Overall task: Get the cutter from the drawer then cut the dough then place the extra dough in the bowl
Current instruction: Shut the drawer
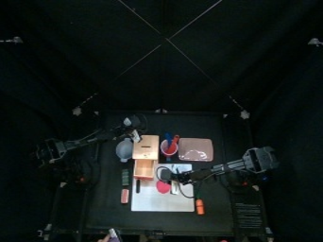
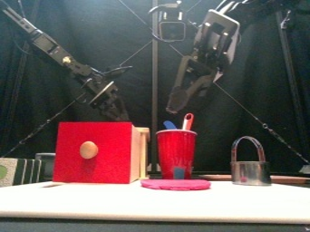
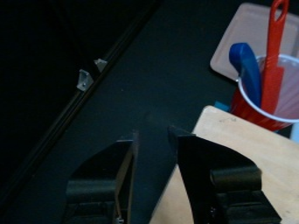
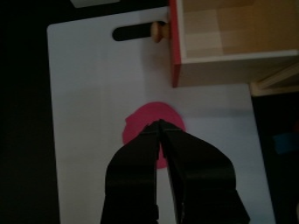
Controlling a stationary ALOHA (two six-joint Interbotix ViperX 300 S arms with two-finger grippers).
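A flat pink dough disc (image 2: 176, 184) lies on the white cutting board (image 2: 72, 201), in front of the red cup (image 2: 177, 152). The metal cutter (image 2: 249, 163) with its wire handle stands upright at the right of the board. My right gripper (image 4: 162, 133) is shut and empty, its tips hanging above the dough (image 4: 147, 121); the front view shows it (image 2: 176, 107) well above the cup. The wooden box's red drawer front (image 2: 93, 152) stands pulled out, and the right wrist view shows its bare inside (image 4: 233, 31). My left gripper (image 3: 156, 140) hovers open at the box's back edge.
A blue and a red toy knife stand in the red cup (image 3: 271, 87), with the pink tray (image 3: 239, 39) to the right of it. The blue-grey bowl (image 1: 123, 151) sits to the left of the box, under the left arm. The board (image 1: 161, 184) fills the table's front middle.
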